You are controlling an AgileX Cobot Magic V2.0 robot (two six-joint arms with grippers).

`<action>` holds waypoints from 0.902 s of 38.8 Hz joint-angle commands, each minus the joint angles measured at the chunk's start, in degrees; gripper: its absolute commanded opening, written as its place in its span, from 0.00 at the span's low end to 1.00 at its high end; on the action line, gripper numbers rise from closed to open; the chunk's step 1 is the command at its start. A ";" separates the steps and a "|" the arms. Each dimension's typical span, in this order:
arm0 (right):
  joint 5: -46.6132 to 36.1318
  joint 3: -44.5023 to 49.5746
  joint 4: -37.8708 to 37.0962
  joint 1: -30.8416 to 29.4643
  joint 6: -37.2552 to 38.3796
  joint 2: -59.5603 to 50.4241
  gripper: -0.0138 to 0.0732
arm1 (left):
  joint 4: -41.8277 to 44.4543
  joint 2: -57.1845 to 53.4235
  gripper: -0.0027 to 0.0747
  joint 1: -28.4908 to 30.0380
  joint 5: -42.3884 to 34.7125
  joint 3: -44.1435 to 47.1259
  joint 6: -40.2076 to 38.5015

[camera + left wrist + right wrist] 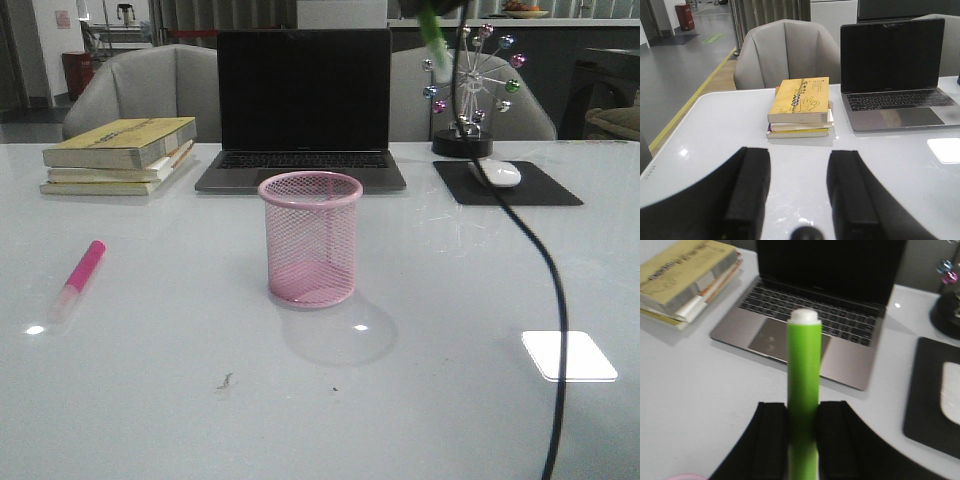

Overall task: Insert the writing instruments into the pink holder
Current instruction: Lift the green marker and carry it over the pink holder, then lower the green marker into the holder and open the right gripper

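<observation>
The green highlighter [803, 390] stands clamped between the two black fingers [771, 440] of the right gripper [802, 437], its pale end pointing away from the wrist toward the laptop [815, 325]. In the front view that same marker [432, 35] shows only as a green streak high up near the top edge, above and to the right of the pink holder [310, 238], well apart from it. The holder stands upright mid-table in front of the laptop. The pink highlighter [80, 275] lies flat on the table [150, 400] far to the holder's left, touched by nothing. The left gripper [797, 192] has its jaws apart, nothing between them (a stack of books [800, 107] lies beyond)
</observation>
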 commanded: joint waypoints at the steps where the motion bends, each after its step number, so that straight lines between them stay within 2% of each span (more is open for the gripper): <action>1: -12.26 2.04 -0.01 4.21 -0.23 -3.11 0.19 | -0.38 0.37 0.48 -0.05 -4.50 -1.78 -0.56; 8: -31.23 11.15 -2.61 10.24 -0.23 -2.78 0.19 | -0.38 0.37 0.48 -0.05 -4.50 -1.78 -0.56; 14: -42.48 16.66 -3.77 11.01 -0.16 0.36 0.19 | -0.38 0.37 0.48 -0.05 -4.50 -1.78 -0.56; 31: -42.33 18.18 -3.71 11.25 0.94 6.59 0.19 | -0.38 0.37 0.48 -0.05 -4.50 -1.78 -0.56; 35: -42.28 18.18 -3.71 11.33 1.39 6.59 0.22 | -0.38 0.37 0.48 -0.05 -4.50 -1.78 -0.56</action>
